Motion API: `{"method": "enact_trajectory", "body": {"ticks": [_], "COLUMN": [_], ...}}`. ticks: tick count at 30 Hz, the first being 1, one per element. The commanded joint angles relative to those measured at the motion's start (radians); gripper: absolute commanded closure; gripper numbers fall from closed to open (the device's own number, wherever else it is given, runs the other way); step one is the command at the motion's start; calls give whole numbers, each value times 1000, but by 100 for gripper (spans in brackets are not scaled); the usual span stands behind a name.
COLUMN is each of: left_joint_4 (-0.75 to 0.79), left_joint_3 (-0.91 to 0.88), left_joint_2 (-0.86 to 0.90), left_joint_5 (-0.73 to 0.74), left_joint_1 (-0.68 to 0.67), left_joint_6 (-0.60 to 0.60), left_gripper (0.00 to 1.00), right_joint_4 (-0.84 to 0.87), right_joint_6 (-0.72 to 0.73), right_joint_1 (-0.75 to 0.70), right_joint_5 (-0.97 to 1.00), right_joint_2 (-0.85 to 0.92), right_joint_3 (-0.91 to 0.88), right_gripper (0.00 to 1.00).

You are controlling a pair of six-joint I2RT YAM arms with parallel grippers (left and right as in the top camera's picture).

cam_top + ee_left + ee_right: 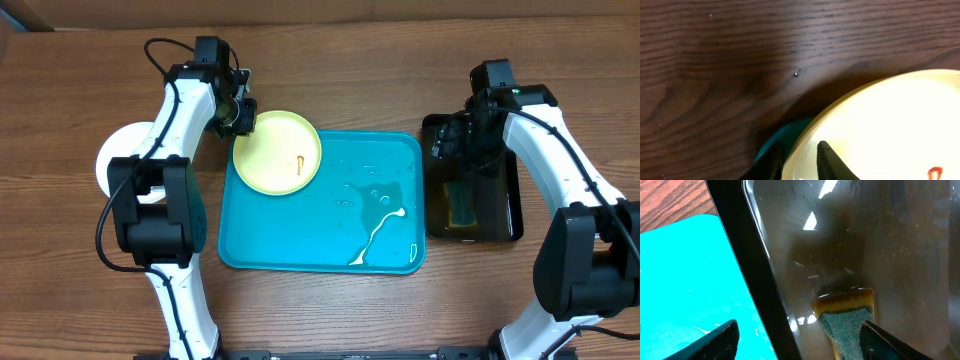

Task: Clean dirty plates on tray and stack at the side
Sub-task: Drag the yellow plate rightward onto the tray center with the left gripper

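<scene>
A pale yellow-green plate (pixel 277 152) with a small reddish smear lies tilted over the back left corner of the turquoise tray (pixel 320 240). My left gripper (pixel 243 120) is shut on its left rim. In the left wrist view the rim runs between the two fingers (pixel 800 165), with the plate (pixel 890 120) to the right and a bit of tray (pixel 785 137) beneath. A white plate (pixel 118 160) lies on the table left of the tray, partly hidden by my left arm. My right gripper (pixel 450 140) is open and empty over the black basin.
The black basin (pixel 515 215) stands right of the tray, holding brownish water and a sponge (pixel 463 205). In the right wrist view the open fingers (pixel 800 340) straddle the basin's left wall, with the sponge (pixel 845 320) beside the right finger. Water pools on the tray (pixel 380 200).
</scene>
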Motion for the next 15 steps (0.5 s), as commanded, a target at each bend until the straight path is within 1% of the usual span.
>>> {"method": "enact_trajectory", "body": {"ticks": [1, 5, 11, 15], "left_joint_4": [-32, -95, -219, -278], "left_joint_3": [28, 28, 28, 26], "left_joint_2": [8, 8, 8, 8], "left_joint_5": [32, 54, 172, 180], "left_joint_1": [-10, -13, -37, -66], "left_joint_6": [4, 4, 4, -19], "left_gripper": [76, 76, 71, 69], "right_joint_4": [0, 0, -14, -28], "right_joint_6": [-4, -4, -4, -4], "right_joint_1": [3, 3, 3, 3], "right_joint_5": [10, 10, 10, 10], "right_joint_2": [-16, -16, -16, -16], "right_joint_3": [-4, -4, -4, -4], "right_gripper": [21, 21, 21, 21]}}
